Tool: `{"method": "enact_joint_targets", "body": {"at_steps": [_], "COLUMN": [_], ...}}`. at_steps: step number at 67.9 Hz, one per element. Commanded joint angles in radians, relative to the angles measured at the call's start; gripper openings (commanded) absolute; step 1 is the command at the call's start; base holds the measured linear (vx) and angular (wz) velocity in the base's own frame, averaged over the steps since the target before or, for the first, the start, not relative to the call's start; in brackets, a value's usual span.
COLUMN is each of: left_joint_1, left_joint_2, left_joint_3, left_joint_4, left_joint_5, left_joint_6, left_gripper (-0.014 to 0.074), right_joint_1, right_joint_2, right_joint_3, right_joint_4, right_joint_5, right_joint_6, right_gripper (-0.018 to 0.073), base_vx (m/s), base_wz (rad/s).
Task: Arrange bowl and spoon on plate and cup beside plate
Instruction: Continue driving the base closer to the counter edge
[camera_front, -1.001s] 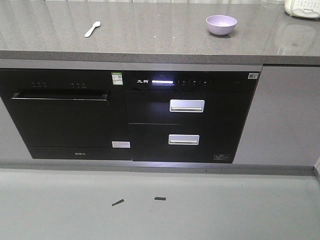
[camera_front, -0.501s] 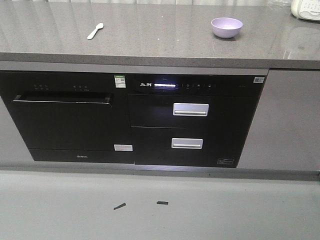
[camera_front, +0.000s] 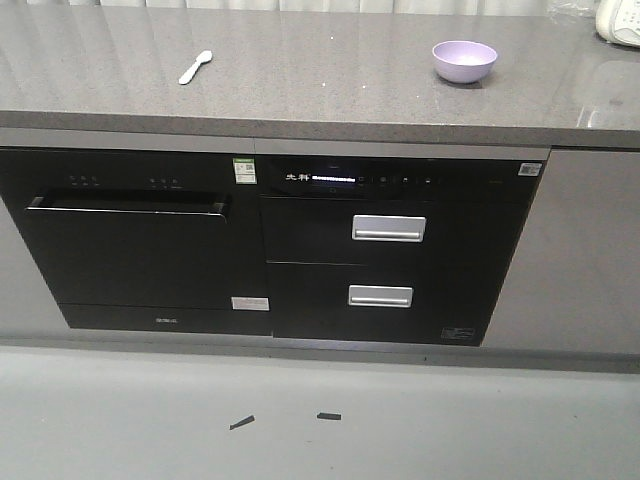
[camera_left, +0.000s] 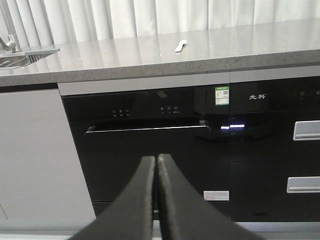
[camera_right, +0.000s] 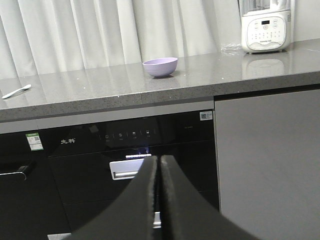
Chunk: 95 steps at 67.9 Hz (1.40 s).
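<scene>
Front-facing view puts the bowl (camera_front: 464, 60) at 1 o'clock on the grey counter (camera_front: 320, 95), upright and alone. The spoon (camera_front: 196, 67) lies flat at 11 o'clock, well apart from it. You will not find the plate or the cup in any view.

Judge the bowl as light, stiff plastic with a smooth, slippery wall. Pinch its near rim, 1 finger inside and 1 outside. The spoon looks light and thin and lies flush on the stone, so take it across the handle and expect it to skate.

Your left gripper (camera_left: 155, 161) has its fingers pressed together on nothing, and the right gripper (camera_right: 159, 161) likewise. Both hang in front of the black appliance fronts (camera_front: 250, 250), above counter height.

From the bowl, a white blender (camera_right: 265, 25) stands at 2 o'clock, well apart. A sink (camera_left: 22, 56) sits at 9 o'clock of the spoon, far off. Nothing lies between bowl and spoon, but the counter edge stands between you and both.
</scene>
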Motion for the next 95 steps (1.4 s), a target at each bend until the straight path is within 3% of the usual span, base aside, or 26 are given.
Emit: {"method": "enact_joint_targets", "body": {"at_steps": [1, 95], "left_joint_1": [0.001, 0.001], "left_joint_2": [-0.015, -0.015], "left_joint_3": [-0.008, -0.008], "left_joint_4": [-0.009, -0.009], "left_joint_5": [-0.078, -0.078], "left_joint_6": [-0.004, -0.004], "left_gripper": [-0.0006, -0.0006], "right_joint_1": [-0.005, -0.005], "right_joint_2": [-0.008, -0.008], "right_joint_3": [0.004, 0.004], "right_joint_4": [-0.010, -0.010], "right_joint_5": [-0.077, -0.077], "right_joint_6": [-0.006, -0.006], "right_gripper": [-0.0003, -0.0003], "base_vx": [0.05, 0.07], "base_wz": [0.00, 0.01]}}
